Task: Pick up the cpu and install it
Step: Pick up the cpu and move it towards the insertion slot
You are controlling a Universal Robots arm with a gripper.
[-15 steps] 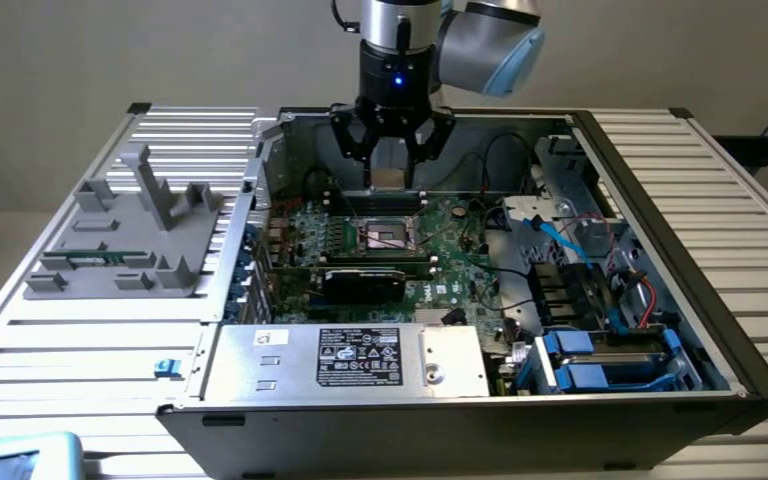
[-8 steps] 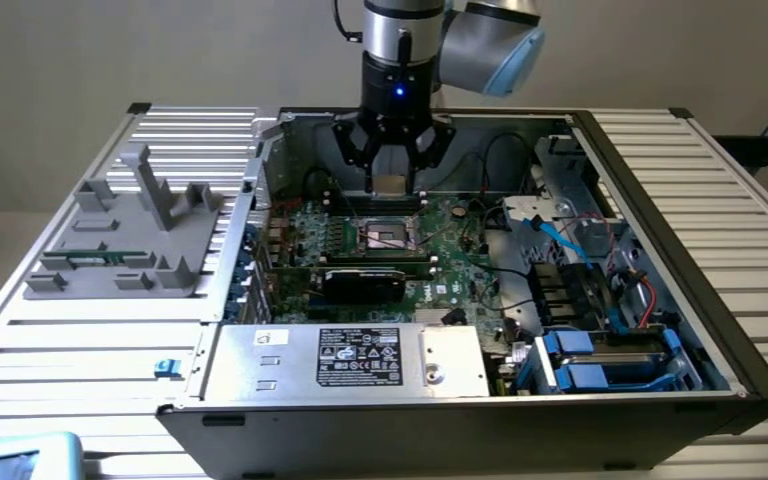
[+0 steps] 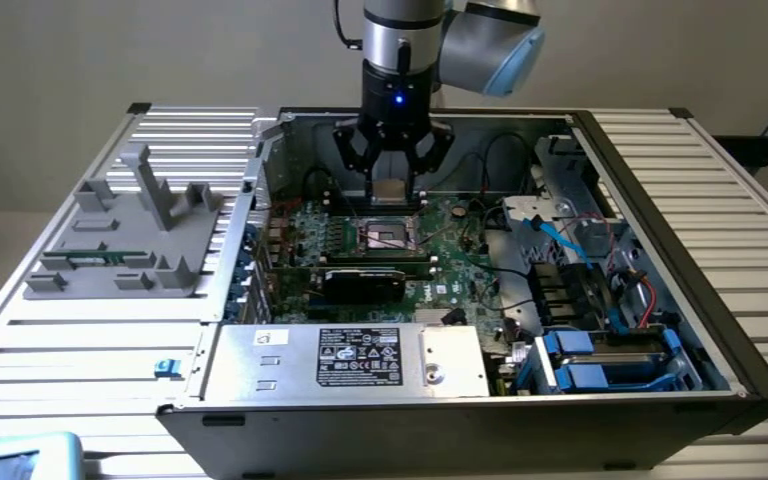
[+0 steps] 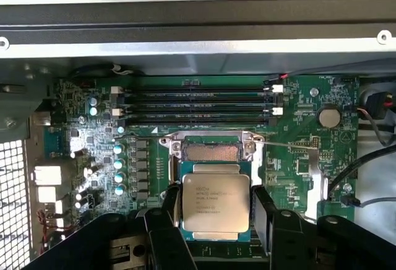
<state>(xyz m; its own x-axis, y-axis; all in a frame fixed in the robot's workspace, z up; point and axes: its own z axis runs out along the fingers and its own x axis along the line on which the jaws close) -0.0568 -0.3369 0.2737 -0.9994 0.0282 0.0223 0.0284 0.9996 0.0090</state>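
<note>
A silver, slatted metal table (image 3: pixel 77 350) carries an open black-and-grey computer case (image 3: pixel 744 370). A plain beige wall (image 3: pixel 157 50) stands behind it.

Taking the case as a dial in the exterior view:
- **Nine o'clock:** a grey plastic fixture with upright posts (image 3: pixel 131 230) sits on the slats outside the case.
- **Six o'clock:** a large silver box with a black label (image 3: pixel 344 360) lies along the edge. A small blue clip (image 3: pixel 163 367) is on the table towards eight o'clock.
- **Four o'clock:** blue drive brackets (image 3: pixel 584 365) fill that corner.
- **Centre:** the green motherboard (image 3: pixel 458 270) lies flat, with a black rectangular expansion card (image 3: pixel 364 283) just on the six o'clock side of the square metal-framed socket (image 3: pixel 384 237).

The silver and blue arm (image 3: pixel 398 40) comes down from twelve o'clock. Its black gripper (image 3: pixel 391 200) hangs just above the socket, a little to the twelve o'clock side.

In the wrist view the cpu (image 4: pixel 215 203), a small flat square chip with a silver-grey metal top and a thin green rim, sits between the two black fingers (image 4: pixel 170 211). They are partly closed and press on its opposite edges. The chip is held level and clear of the board. Beyond it the socket (image 4: pixel 213 152) lies open, showing its gold contact field. Past that are four dark memory slots (image 4: pixel 195 106), and a round silver coin cell (image 4: pixel 329 117) sits off to one side.
</note>
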